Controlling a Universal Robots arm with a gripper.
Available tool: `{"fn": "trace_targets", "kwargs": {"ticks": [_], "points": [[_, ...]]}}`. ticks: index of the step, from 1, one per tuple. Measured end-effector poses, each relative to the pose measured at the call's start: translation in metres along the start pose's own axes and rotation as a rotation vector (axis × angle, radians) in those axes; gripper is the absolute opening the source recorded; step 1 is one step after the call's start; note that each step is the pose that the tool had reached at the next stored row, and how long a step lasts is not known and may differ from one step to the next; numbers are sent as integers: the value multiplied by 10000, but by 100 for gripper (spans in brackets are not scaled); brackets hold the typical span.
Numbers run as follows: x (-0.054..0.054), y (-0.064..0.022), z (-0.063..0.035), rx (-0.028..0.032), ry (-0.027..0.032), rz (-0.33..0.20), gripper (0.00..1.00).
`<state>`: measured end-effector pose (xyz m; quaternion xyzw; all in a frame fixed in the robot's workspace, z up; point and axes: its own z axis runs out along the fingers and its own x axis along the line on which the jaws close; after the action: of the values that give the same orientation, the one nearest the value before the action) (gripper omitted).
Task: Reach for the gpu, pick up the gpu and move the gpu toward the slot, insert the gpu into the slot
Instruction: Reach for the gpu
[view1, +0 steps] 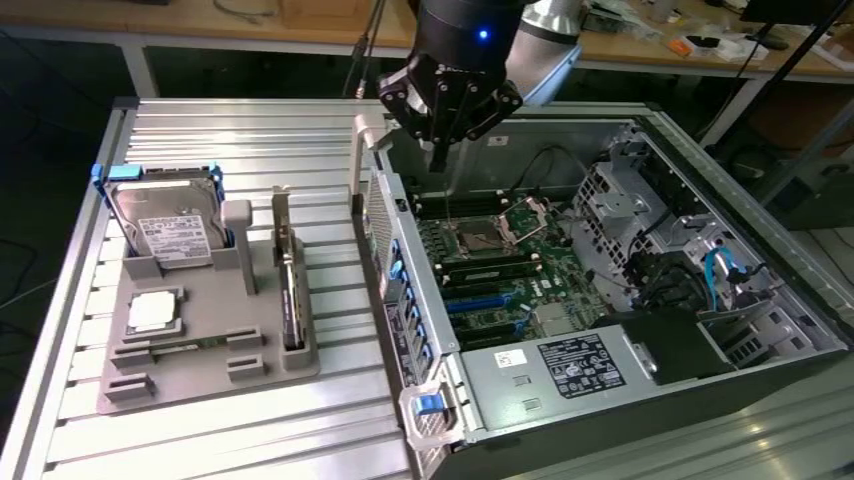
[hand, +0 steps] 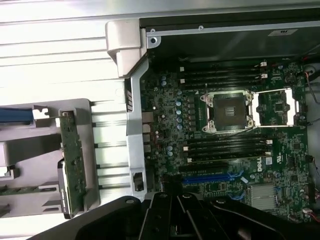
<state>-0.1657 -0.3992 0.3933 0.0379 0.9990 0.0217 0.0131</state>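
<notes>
The black gripper (view1: 439, 158) on the dark arm hangs pointing straight down over a corner of the open grey computer case (view1: 387, 230), above its green motherboard (view1: 494, 270). Its fingers look drawn together and empty. The thin dark gpu card (view1: 290, 285) stands on edge in the grey holder tray (view1: 200, 370) on the ribbed metal table (view1: 240, 140), well apart toward the exterior view's left.

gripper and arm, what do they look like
The gripper is black, built of angular hinged links. The arm above it is a rounded silver-grey tube, with a black wrist section that carries a small blue light.
</notes>
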Motion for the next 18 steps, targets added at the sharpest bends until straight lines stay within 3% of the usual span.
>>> {"fn": "trace_targets", "kwargs": {"ticks": [18], "points": [[416, -39, -12, 1, 0, 1, 11]]}}
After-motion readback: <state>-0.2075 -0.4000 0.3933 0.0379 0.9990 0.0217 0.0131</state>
